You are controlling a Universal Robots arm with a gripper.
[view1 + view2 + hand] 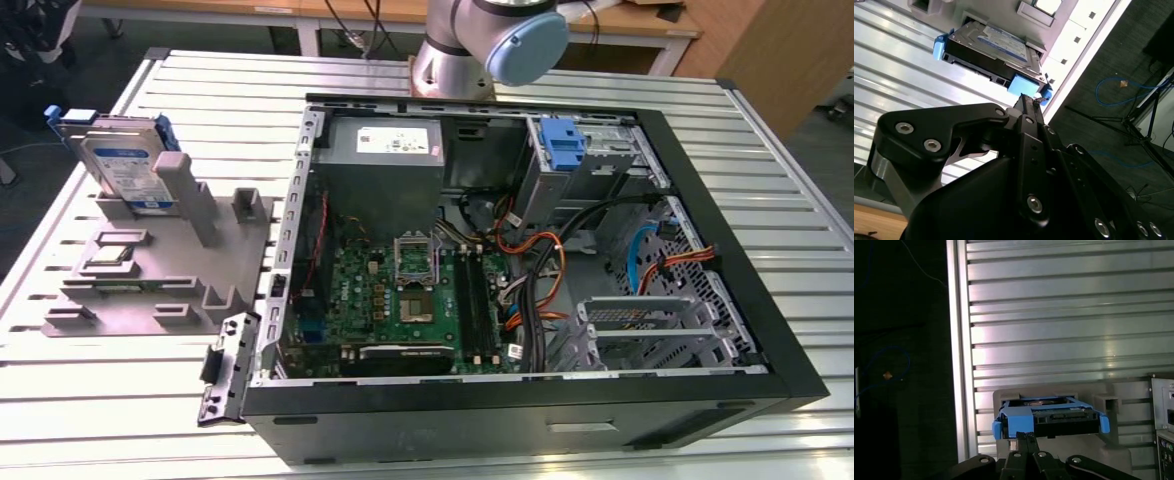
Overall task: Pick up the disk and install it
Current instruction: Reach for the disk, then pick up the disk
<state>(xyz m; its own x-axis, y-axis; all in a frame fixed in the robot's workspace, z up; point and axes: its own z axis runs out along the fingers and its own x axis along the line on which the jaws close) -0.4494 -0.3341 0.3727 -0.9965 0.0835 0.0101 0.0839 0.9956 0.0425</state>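
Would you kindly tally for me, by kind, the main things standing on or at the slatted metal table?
Disk: 1
Grey holder stand: 1
Open computer case: 1
Robot arm: 1
Total: 4

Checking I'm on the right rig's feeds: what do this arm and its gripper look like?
The arm is silver-grey tubing with a pale blue-grey round joint cap. The gripper is matte black, with angular linkage plates studded with silver screw heads, tapering to slim black fingers.
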